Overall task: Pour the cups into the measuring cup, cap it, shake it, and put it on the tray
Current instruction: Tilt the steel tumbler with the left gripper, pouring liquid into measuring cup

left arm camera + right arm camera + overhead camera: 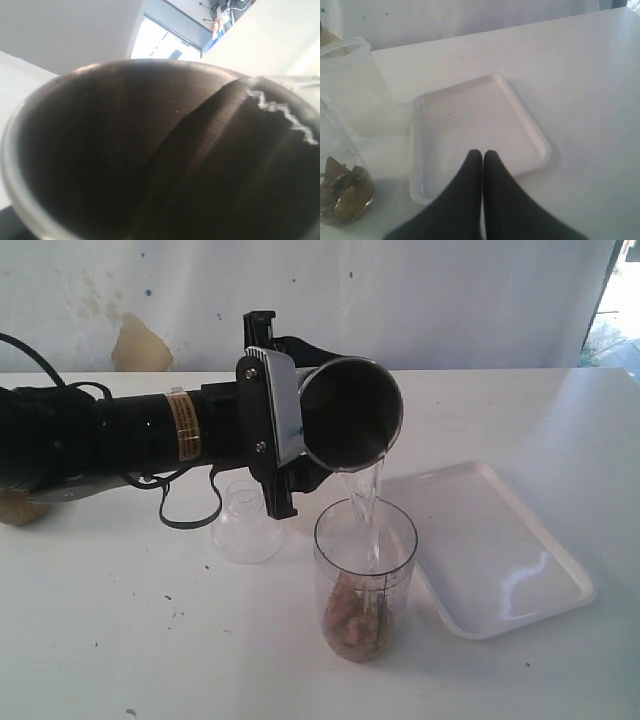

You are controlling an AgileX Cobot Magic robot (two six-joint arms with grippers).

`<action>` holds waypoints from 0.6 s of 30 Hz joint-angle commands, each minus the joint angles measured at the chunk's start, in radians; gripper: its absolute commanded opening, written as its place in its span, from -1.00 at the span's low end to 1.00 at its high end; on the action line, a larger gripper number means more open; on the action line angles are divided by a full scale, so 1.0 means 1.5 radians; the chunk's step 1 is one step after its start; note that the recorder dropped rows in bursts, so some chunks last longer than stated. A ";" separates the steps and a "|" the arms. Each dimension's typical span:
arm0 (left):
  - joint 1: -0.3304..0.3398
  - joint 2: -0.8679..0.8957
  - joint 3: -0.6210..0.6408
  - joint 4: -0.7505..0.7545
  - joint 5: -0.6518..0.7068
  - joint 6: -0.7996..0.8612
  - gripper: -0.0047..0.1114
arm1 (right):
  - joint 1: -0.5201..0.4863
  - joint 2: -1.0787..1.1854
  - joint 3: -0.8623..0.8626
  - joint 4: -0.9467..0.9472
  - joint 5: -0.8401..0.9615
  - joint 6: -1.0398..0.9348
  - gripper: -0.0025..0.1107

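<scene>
My left gripper (292, 432) is shut on the steel tumbler (350, 415), which is tipped over above the measuring cup (365, 580). A stream of clear water (365, 502) runs from the tumbler's lip into that cup, which holds brown bits (358, 625) at the bottom. The left wrist view is filled by the tumbler's dark inside (150, 165), with water at its rim (280, 110). The white tray (500, 540) lies to the right of the measuring cup. My right gripper (482, 152) is shut and holds nothing, held up on the near side of the tray (470, 115). The wooden cup cannot be made out for sure.
A clear, dome-shaped cap lies left of the measuring cup, below my left arm, and a frosted cup (345, 75) shows in the right wrist view. A tan object (18, 506) peeks out under the arm at the far left.
</scene>
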 commanded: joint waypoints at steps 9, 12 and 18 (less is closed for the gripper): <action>-0.002 -0.009 -0.009 -0.052 -0.035 0.105 -0.92 | -0.006 -0.003 0.003 -0.004 -0.001 0.000 -0.96; -0.002 -0.009 -0.009 -0.052 -0.035 0.115 -0.92 | -0.006 -0.003 0.003 -0.004 -0.001 0.000 -0.96; -0.002 -0.009 -0.009 -0.052 -0.035 0.170 -0.92 | -0.006 -0.003 0.003 -0.004 -0.001 0.000 -0.96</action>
